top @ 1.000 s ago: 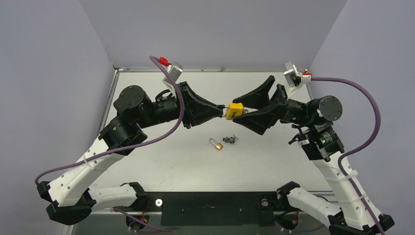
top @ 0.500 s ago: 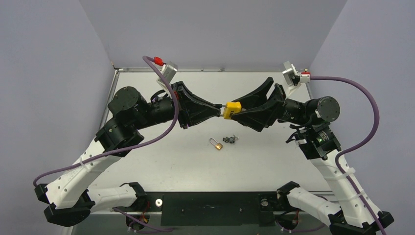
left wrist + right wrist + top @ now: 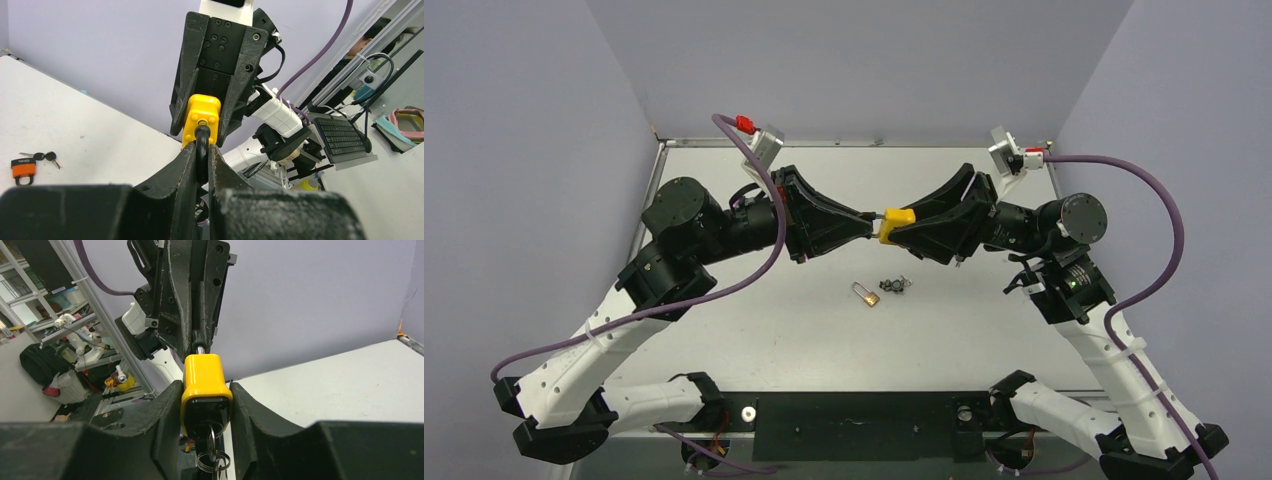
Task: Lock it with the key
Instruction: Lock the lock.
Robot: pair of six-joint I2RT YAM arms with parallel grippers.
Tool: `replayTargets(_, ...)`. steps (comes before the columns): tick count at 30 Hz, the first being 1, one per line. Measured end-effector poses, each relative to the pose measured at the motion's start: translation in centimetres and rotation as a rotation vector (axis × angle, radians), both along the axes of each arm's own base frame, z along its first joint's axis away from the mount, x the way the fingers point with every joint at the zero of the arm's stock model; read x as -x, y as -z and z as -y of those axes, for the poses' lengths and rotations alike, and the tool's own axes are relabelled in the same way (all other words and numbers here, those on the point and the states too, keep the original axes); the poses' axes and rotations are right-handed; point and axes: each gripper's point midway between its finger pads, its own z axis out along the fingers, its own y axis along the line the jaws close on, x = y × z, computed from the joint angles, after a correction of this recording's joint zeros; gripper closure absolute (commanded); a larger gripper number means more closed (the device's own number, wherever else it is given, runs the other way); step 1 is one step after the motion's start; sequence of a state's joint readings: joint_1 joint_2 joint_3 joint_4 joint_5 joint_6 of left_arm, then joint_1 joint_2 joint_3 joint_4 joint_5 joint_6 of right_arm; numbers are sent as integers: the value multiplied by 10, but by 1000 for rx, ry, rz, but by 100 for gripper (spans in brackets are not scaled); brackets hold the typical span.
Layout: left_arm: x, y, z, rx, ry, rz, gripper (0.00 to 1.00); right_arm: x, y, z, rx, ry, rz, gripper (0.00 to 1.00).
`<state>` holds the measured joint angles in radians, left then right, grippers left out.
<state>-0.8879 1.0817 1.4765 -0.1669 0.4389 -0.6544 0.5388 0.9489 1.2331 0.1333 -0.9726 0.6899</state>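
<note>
Two robot arms meet in mid-air above a white table (image 3: 824,340). From the left, the left gripper (image 3: 871,217) is clenched tight on the dark shackle (image 3: 201,140) of a yellow padlock (image 3: 897,222). The padlock hangs between the two arms, well above the table. From the right, the right gripper (image 3: 205,386) has a finger pressed against each side of the padlock's body, grasping it. A key ring (image 3: 210,458) dangles from the keyway end, facing the right wrist; the key blade is hidden. On the table below lie a small orange padlock (image 3: 868,295) and a bunch of keys (image 3: 892,285), both untouched. The step appears to be steadying the body so the shackle can be closed. Doing it well likely means keeping both grips in line, pushing straight along the shackle, and leaving the key room to turn.
</note>
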Motion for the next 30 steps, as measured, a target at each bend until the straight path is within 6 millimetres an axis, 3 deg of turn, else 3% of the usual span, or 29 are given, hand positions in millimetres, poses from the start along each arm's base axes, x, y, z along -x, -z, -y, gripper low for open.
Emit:
replayTargets(2,0,0,0,0,-1,0,100,0,0,0,1,1,-2,99)
replayTargets(3,0,0,0,0,-1,0,100,0,0,0,2,3,-2,100)
replayTargets(5,0,0,0,-1,-2,0,100,-1,1,0,4,6,-3,100)
replayTargets(10,-3,5,-1,-19,-15,-2,83,-2,3,0,18,16,-10,100)
replayTargets(12,-6,8,-2,-32,-30,0,81,-3,6,0,28,20,-20,100)
replayTargets(30,-8,11,-18,-104,-78,39,78,-5,13,1,65,41,-49,100)
